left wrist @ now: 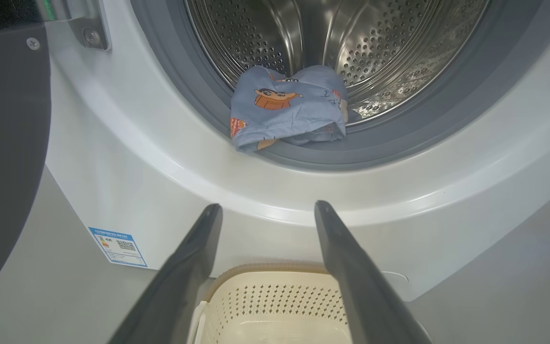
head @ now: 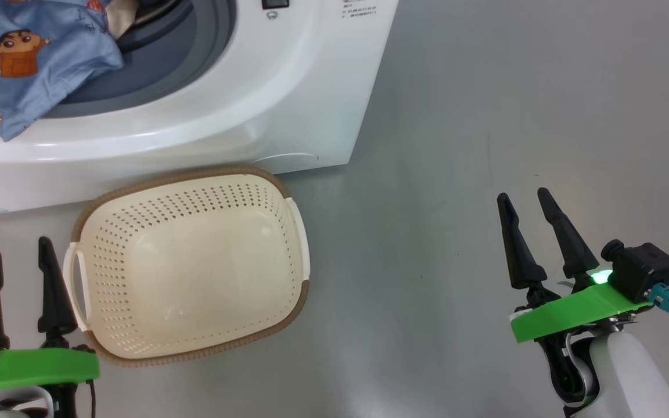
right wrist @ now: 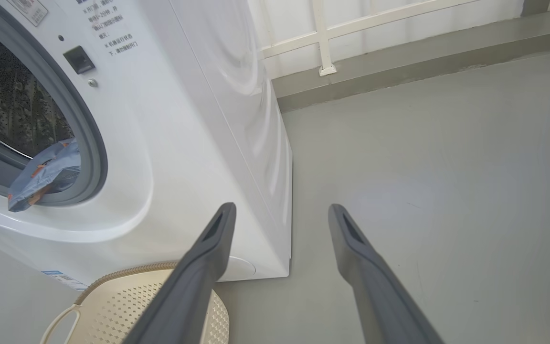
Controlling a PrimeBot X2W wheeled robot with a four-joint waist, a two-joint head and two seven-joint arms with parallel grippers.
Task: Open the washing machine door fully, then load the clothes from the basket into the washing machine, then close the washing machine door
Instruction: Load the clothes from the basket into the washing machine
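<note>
Left gripper (head: pixel 18 248), two long dark fingers spread wide and empty, sits at 8 o'clock in the head view. It is just beside the cream perforated plastic basket with the brown woven-look rim (head: pixel 195 173), which stands on the grey floor (head: pixel 456 145). Right gripper (head: pixel 523 195) at 4 o'clock, equally wide, empty, well apart from the basket. Big white front-loading washing machine (head: pixel 288 87) at 11 o'clock. Light blue cartoon-printed clothes (head: pixel 32 64) lie at the drum mouth, draped over the grey gasket. Dark round washing machine door (left wrist: pixel 3 143) stands open at 9 o'clock in the left wrist view.
</note>
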